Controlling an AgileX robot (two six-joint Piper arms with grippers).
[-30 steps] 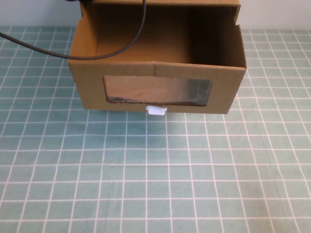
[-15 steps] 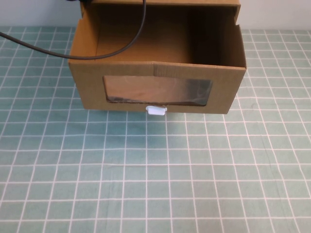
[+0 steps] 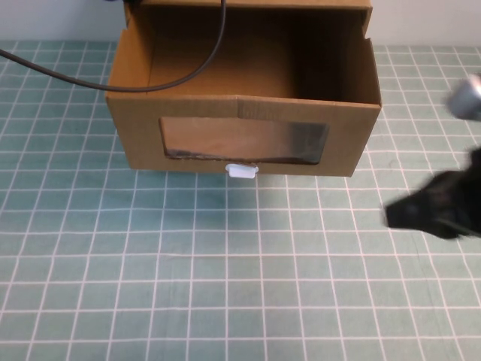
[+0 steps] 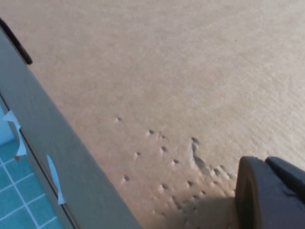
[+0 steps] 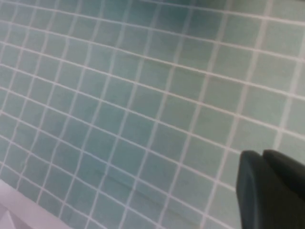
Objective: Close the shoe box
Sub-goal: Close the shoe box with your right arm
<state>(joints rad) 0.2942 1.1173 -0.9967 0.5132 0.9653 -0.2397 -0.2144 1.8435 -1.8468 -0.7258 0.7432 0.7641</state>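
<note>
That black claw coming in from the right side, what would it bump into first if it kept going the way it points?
Probably nothing soon. The right gripper points left across the bare checked tablecloth, passing in front of the shoe box; height is unclear. The left gripper sits against cardboard, out of that line.

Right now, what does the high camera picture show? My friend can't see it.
A brown shoe box sits pulled open on a green checked cloth, its white tab facing us. The right gripper shows blurred at the right edge, apart from the box.
</note>
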